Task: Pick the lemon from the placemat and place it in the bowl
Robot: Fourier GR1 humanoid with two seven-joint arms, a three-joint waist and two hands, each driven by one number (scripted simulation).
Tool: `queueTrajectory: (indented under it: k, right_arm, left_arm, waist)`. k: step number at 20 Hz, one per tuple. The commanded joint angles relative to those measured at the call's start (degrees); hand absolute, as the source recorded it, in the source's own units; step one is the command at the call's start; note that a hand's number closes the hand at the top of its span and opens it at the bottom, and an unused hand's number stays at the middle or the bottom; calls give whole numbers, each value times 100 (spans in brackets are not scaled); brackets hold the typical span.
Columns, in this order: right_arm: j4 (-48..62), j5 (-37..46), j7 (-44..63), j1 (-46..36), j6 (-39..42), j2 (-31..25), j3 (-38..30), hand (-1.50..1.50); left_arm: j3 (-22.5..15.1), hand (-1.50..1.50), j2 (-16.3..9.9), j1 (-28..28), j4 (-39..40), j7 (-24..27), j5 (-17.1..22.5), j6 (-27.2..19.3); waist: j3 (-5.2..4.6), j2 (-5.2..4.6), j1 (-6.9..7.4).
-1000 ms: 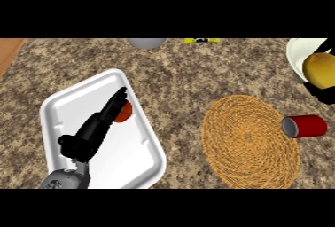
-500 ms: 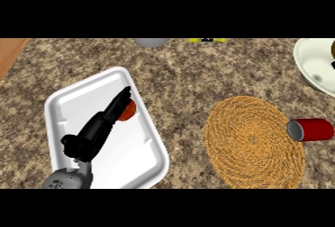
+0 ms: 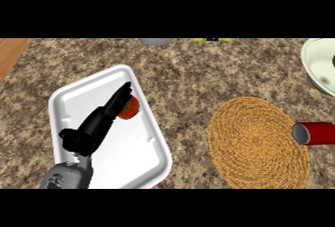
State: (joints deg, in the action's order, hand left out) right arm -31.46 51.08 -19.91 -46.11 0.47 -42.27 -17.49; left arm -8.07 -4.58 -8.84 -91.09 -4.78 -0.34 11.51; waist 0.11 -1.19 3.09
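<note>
Speckled brown stone counter [image 3: 196,75] in view, with a strip of wood-coloured surface at its far left corner.

White rectangular tray [image 3: 147,153] lying on the left part of the counter, set at an angle to the counter edges. Left robot hand [image 3: 98,122] extended over the tray from the near edge, black fingers [image 3: 121,95] straight and pressed together, pointing toward the far side of the counter. Nothing pinched or enclosed. Grey forearm [image 3: 67,175] entering at the near edge, below the hand.

Small round orange-red fruit [image 3: 130,108] resting on the tray, just beside the straight fingers on their right side, partly covered by them. Contact between fingers and fruit: cannot be told. No yellow colouring noted on it; identity as the lemon not confirmed.

Round woven placemat [image 3: 258,142] on the right part of the counter, well apart from the tray. Red cylindrical can [image 3: 317,133] lying on its side at the placemat's right rim, grey end facing the mat, overlapping the rim or just beside it.

Pale bowl [image 3: 317,66] at the far right corner, cut off by the view's right border. Contents not discernible.

Grey rounded object [image 3: 156,41] and small yellow-and-black item [image 3: 211,39] at the far edge, both largely cut off; not identifiable.

Right robot hand: not seen.
</note>
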Motion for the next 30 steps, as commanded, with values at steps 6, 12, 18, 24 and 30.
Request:
queueTrajectory:
  k: [6, 12, 18, 24, 30]
  right_arm:
    - [1419, -193, -855, -768, 723, -97, -194, -150]
    - [1776, -773, -980, -1006, 507, -425, -926, -150]
    - [2096, -1502, -630, -1113, 516, -840, -1757, -150]
    - [2404, -1940, -623, -692, 983, -1593, -2261, -150]
    - [2516, -2379, -973, -184, 1271, -2050, -2739, -150]
  left_arm:
    - [-106, 0, 154, -223, 245, -43, -183, -108]
    - [-176, 0, 154, -35, -18, 18, -192, -88]
    - [-23, 0, 101, -241, 118, -77, -145, -80]
    - [90, 0, -90, 75, 77, 184, -77, 66]
    - [72, 0, -8, 101, 49, 226, -40, 47]
  waist:
    - [12, -22, 28]
    - [19, -31, 71]
    - [25, -52, 13]
    - [35, -71, 14]
    - [63, -100, -62]
